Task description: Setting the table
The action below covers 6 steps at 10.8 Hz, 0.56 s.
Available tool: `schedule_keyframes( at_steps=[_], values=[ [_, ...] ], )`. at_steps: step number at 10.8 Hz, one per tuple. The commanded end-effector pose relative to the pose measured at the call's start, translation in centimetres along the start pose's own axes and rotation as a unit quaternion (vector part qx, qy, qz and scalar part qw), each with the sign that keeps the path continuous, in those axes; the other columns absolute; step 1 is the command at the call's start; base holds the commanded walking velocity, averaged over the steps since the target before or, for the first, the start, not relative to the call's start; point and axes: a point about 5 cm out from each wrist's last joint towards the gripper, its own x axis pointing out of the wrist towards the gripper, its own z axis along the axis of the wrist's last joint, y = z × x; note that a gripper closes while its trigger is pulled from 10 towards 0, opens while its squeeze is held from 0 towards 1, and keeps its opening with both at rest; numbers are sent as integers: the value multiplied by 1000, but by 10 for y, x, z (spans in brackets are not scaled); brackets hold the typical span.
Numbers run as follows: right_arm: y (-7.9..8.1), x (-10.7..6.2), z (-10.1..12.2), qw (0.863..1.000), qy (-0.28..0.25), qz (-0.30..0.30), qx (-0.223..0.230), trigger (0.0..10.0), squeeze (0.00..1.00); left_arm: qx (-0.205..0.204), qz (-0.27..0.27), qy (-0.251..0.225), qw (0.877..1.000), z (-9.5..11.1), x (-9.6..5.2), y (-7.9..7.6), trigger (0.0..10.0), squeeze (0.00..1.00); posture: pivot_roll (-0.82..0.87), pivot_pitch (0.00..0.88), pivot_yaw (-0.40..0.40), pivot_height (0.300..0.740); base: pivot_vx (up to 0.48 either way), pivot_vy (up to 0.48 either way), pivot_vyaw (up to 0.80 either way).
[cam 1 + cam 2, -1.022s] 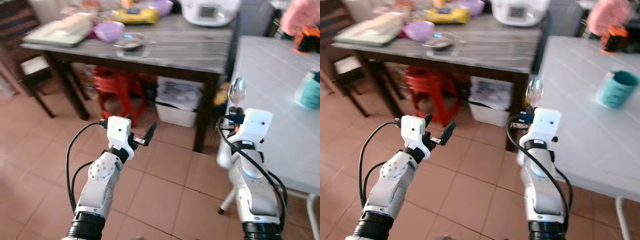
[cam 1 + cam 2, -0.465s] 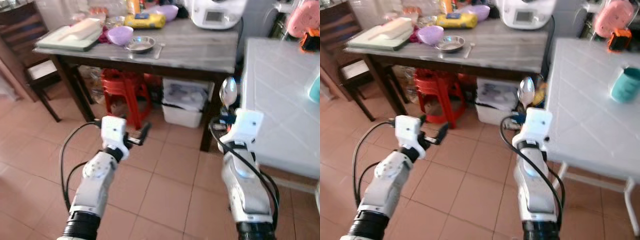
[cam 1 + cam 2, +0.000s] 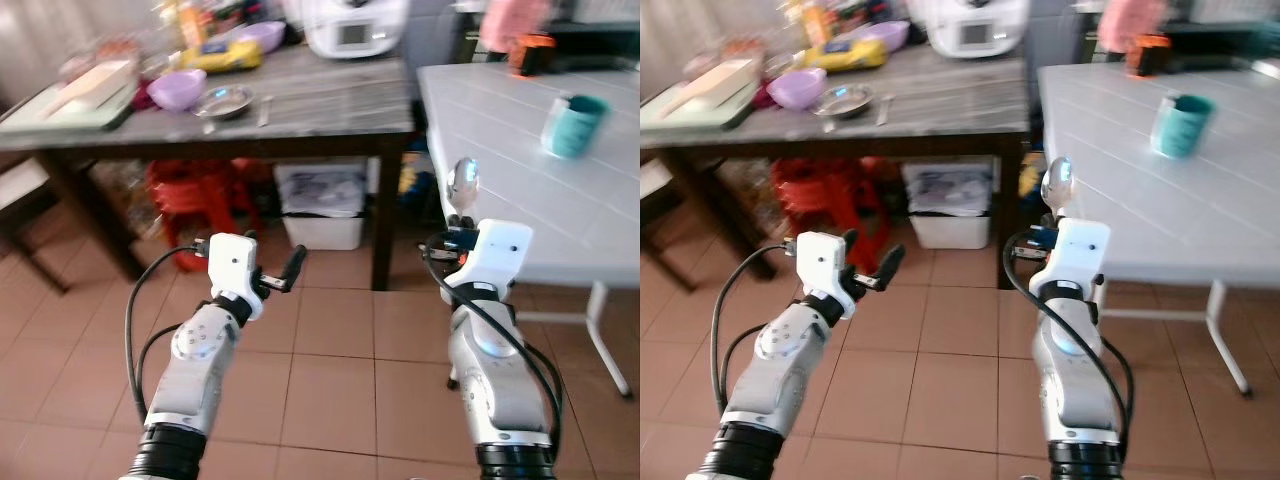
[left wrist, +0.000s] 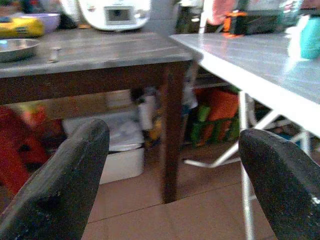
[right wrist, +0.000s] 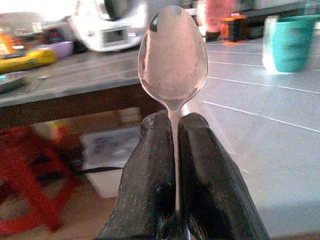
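My right gripper (image 5: 172, 145) is shut on a metal spoon (image 5: 173, 52), held upright with its bowl (image 3: 463, 178) above the fingers, just off the near left edge of the white tiled table (image 3: 520, 130). A teal cup (image 3: 572, 111) stands on that table, further back. My left gripper (image 4: 167, 150) is open and holds nothing, out over the tiled floor (image 3: 330, 370) in front of the dark wooden table (image 3: 300, 100).
On the dark table are a purple bowl (image 3: 175, 90), a metal dish (image 3: 223, 99), a white cooker (image 3: 355, 25) and a tray (image 3: 70, 95). Red stools (image 3: 195, 190) and a white bin (image 3: 322, 205) sit beneath it. The white table's metal leg (image 3: 605, 335) stands at right.
The whole picture has shifted: the camera turned right, so the white table and teal cup now lie more to the centre. Both grippers have moved and turned a little, spoon still gripped.
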Motion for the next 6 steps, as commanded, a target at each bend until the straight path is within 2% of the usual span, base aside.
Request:
schedule_keyframes(
  at_steps=[1,6],
  values=[
    [4,1,4,1000,-10,3,5,10000,0,12,5,0,1000,3,-1,4,10000,0,-75,68,127,740,0,349,0],
    [3,1,5,1000,-14,4,0,10000,0,4,0,-1,1000,2,2,-2,10000,0,-79,71,123,740,0,358,0]
  ],
)
